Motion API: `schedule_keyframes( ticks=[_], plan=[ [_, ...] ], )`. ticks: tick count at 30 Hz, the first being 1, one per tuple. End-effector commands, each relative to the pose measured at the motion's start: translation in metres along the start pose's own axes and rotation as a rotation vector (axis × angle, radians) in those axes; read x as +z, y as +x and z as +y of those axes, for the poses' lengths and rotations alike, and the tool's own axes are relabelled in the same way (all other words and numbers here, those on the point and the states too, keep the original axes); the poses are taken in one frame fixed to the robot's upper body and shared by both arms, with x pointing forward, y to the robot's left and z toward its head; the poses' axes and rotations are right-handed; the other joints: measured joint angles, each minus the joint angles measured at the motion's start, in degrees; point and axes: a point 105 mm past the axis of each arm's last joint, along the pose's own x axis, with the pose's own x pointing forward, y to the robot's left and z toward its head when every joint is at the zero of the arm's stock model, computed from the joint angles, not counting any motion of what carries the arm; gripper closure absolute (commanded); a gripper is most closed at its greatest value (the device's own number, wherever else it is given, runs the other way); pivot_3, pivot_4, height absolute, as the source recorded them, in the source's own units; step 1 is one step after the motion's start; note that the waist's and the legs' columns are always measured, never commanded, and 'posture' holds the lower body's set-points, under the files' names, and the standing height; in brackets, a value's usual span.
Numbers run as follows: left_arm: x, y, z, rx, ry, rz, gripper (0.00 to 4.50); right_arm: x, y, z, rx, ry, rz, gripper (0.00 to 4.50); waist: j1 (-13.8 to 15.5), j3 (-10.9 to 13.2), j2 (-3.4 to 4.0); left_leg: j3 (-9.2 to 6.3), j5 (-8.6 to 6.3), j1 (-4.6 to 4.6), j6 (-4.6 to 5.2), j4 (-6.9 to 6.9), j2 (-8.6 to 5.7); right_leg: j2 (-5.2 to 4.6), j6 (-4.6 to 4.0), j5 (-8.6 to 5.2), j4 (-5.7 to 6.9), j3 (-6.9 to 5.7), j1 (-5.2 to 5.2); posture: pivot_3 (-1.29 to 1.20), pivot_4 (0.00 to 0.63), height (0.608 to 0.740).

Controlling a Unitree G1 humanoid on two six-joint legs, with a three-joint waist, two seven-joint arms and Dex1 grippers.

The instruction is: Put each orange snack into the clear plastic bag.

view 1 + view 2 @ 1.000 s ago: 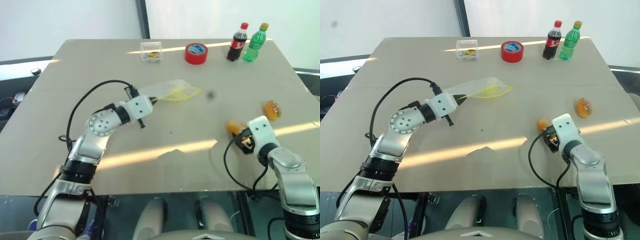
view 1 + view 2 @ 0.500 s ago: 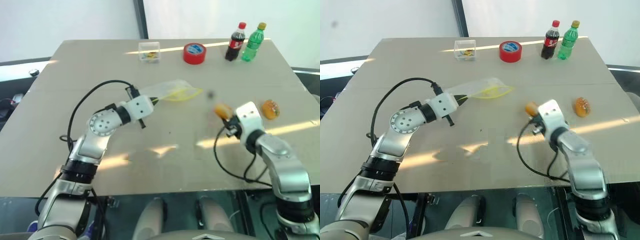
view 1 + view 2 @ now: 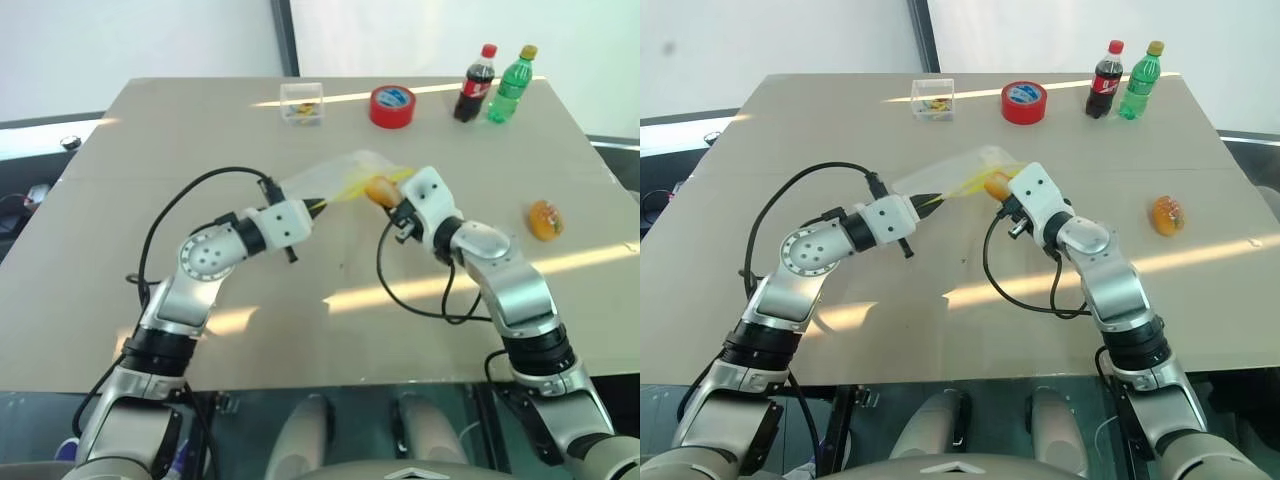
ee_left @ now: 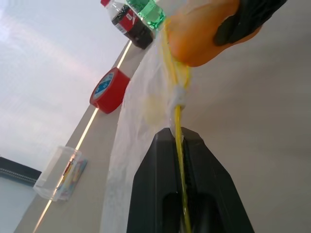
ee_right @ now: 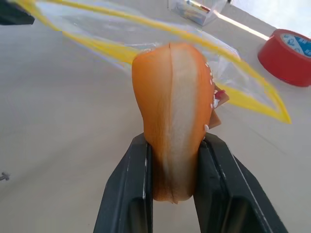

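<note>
Now my right gripper (image 5: 171,184) is clamping one orange snack (image 5: 174,116) between its two black fingers, squeezing it along its narrow sides so the rounded end is sticking out ahead of the fingertips, which I judge is the end meant to enter first. I am holding it just at the yellow-edged mouth of the clear plastic bag (image 3: 340,178), raised off the table (image 3: 300,300); whether the tip is already past the rim I cannot tell.

My left gripper (image 4: 181,141) is pinching the bag's yellow strip, fingers pressed together on it, and it is pointing roughly level toward the right arm. That grip is lifting the bag's edge so the opening is facing the incoming snack instead of lying flat (a limp bag would otherwise close on itself).

The second orange snack (image 3: 545,219) is lying on the table well off to my right, untouched, so the task looks about halfway at best.

Further out along the far edge are sitting a small clear box (image 3: 302,103), a red tape roll (image 3: 392,106), a cola bottle (image 3: 475,84) and a green bottle (image 3: 508,86), all well apart from the bag and none in my way.
</note>
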Motion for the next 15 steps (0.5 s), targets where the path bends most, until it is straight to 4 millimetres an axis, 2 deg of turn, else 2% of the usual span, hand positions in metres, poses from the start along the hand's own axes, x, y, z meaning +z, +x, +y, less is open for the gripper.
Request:
schedule_keyframes(
  ticks=[1,10,15],
  plan=[
    [0.012,-0.004,0.004,0.008,0.067,-0.037,4.50,0.017,-0.002,-0.001,0.016,-0.047,-0.061,3.47,0.00,0.00,0.00,0.00,0.00,0.00,0.00,0.00,0.00,0.00,0.00,0.00,0.00,0.00,0.00,0.00,0.150,0.740],
    [0.007,-0.004,0.000,-0.025,0.117,-0.012,4.50,0.020,-0.013,-0.005,0.058,-0.044,-0.064,3.47,0.00,0.00,0.00,0.01,0.00,0.00,0.00,0.00,0.00,0.00,0.00,0.00,0.00,0.01,0.00,0.00,0.150,0.740],
    [0.005,-0.005,-0.004,-0.052,0.144,-0.009,4.50,0.023,-0.020,-0.007,0.079,0.013,-0.075,3.47,0.02,0.00,0.00,0.01,0.00,0.00,0.01,0.00,0.00,0.00,0.00,0.00,0.00,0.01,0.00,0.00,0.150,0.740]
  ],
)
